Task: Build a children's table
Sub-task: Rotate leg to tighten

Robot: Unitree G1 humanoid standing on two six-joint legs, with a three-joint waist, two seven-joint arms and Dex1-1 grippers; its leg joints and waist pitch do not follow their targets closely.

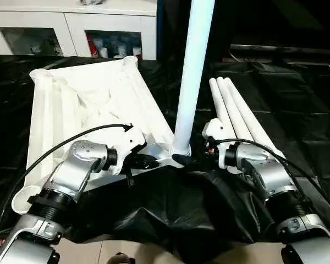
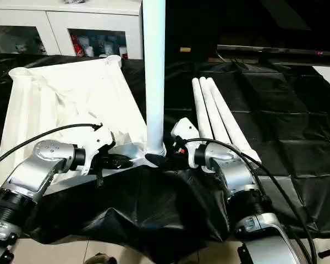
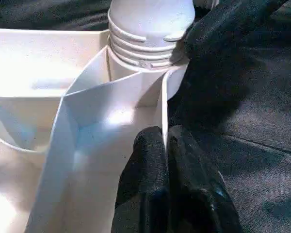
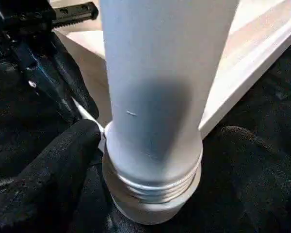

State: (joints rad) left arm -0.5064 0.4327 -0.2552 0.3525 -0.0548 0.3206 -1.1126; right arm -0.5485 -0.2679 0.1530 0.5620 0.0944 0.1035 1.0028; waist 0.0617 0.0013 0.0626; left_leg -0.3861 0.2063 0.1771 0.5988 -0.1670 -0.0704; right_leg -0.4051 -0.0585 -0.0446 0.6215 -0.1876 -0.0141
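The right claw (image 4: 150, 160) holds the base of the upright leg (image 1: 193, 77), one black finger (image 4: 53, 170) on each side of the threaded collar just above the corner socket (image 3: 145, 48). In the right wrist view the thread rings show partly seated in the socket. In the left wrist view the same threads sit above the socket rim, with a black finger of the right claw pressed against them.

The left claw (image 3: 167, 170) is pinched narrow on the thin edge wall of the children's table top (image 1: 93, 104), just beside that socket; the wall runs between its two fingers (image 3: 145, 184). The left wrist view also shows the ribbed underside facing up, a detail the head views give more faintly.

In the head views the two claws meet at the near right corner of the white top. The standing leg's long axis is close to vertical, rising toward 12 o'clock and leaning slightly toward 1 o'clock, its top beyond the picture's edge. The top lies upside down on black sheeting (image 1: 297, 93), its long axis running from about 7 o'clock to 1 o'clock.

Three spare legs (image 1: 239, 113) lie side by side, touching, at about 2 o'clock from the right claw, long axes pointing toward 11 o'clock. A white cabinet (image 1: 71, 25) with glass doors stands beyond the sheeting at 11 o'clock.
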